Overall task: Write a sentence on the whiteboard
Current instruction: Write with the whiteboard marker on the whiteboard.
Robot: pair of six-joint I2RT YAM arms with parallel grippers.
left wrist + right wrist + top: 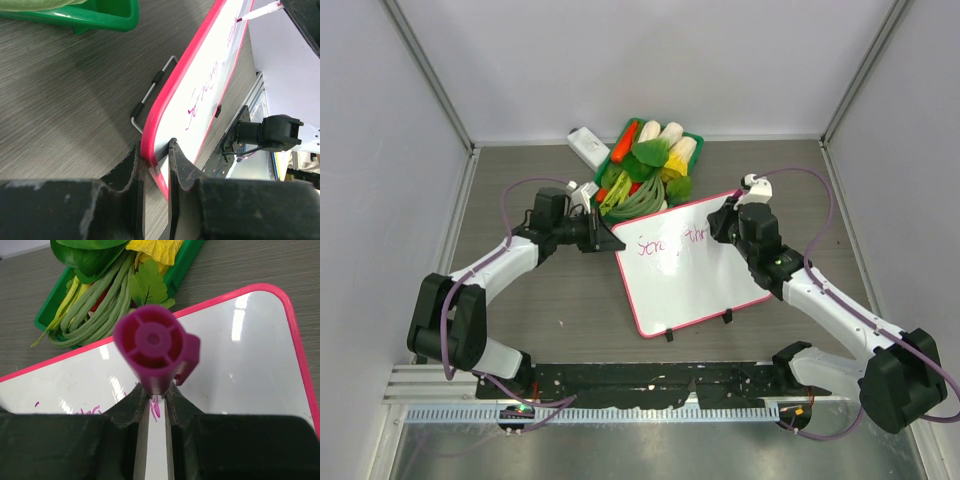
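Bottom of the top view: black rail (650, 380) across the near table (550, 320) edge, with both arm bases on it.

Centre: the whiteboard (700, 285) lies a little right of middle, tilted a little so its top edge rises to the right. Its pink rim shows all round.

- Left gripper (613, 244) is at the board's left corner. In the left wrist view its fingers (181, 167) are clamped on the pink rim, one on each face of the whiteboard (215, 65).
- A wire leg (150, 95) juts out from under the board edge.
- Right gripper (728, 222) is over the board's upper right part. In the right wrist view it (155, 394) is pinched tight on a magenta marker (155, 342), cap end toward the lens.
- The marker tip (241, 20) is down at the board face.
- The sentence (670, 242) is one line of magenta script along the upper edge, only partly legible.

Upper centre, farther back: a green basket (696, 138) of vegetables (645, 175) is just beyond the board's top edge. A white block (588, 146) lies just left of it.
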